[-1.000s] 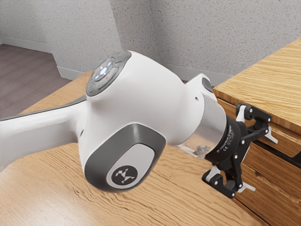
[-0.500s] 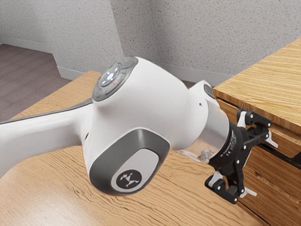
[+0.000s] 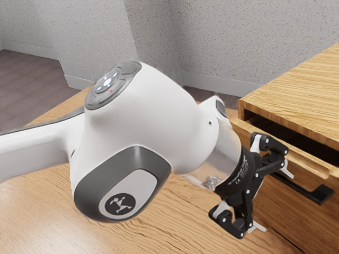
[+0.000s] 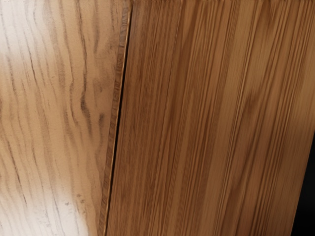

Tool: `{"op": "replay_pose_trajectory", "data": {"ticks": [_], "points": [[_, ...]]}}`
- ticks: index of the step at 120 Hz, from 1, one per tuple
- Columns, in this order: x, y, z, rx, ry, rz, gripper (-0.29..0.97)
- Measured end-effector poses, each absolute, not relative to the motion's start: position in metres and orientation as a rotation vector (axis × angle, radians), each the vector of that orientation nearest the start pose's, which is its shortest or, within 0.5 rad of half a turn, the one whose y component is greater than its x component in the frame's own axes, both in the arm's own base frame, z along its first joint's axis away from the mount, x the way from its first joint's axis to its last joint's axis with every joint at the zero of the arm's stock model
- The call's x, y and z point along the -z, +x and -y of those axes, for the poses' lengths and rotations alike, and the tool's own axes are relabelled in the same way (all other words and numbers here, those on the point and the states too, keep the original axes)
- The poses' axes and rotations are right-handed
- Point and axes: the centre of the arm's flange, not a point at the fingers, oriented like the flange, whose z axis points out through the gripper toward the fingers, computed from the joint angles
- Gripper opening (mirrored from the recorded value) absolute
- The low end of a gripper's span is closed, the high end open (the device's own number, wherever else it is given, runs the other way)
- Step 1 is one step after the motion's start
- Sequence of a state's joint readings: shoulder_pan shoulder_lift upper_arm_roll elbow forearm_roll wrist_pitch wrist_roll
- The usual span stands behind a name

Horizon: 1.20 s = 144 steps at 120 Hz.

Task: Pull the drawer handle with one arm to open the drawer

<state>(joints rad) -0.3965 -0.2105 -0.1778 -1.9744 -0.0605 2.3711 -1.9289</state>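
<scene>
Exterior view: white arm [image 3: 148,132] enters from the frame's left and reaches to the right. It crosses the wooden worktop [image 3: 47,211] toward the cabinet [image 3: 296,90] at the right edge.

Fingers [image 3: 273,149]: spread wide, one up and one down, nothing clamped between them. The upper one sits right at the near end of the black drawer handle [image 3: 317,192]. Contact with the bar cannot be told.

Drawer [image 3: 288,155]: right of frame, standing partly out of the cabinet. A dark gap shows between its top rim and the cabinet top. The handle runs along its front face toward the lower right corner of the frame, standing off the wood.

Wrist view: darker straight-grained drawer front [image 4: 206,118] close under the hand. It meets the paler wavy-grained worktop [image 4: 54,98] along a thin, near-vertical seam.

Grey speckled wall [image 3: 238,37] behind.
</scene>
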Motion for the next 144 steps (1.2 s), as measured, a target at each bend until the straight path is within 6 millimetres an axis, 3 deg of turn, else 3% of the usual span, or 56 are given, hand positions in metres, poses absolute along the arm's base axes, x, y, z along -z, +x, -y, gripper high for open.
{"op": "replay_pose_trajectory", "data": {"ticks": [12,32,102,144], "points": [[-0.623,0.447,0.299,-0.226,1.983,-1.635,0.68],[-0.623,0.433,0.311,-0.222,2.011,-1.61,0.68],[-0.623,0.392,0.29,-0.258,2.022,-1.612,0.68],[-0.618,0.368,0.302,-0.251,2.057,-1.581,0.68]]}}
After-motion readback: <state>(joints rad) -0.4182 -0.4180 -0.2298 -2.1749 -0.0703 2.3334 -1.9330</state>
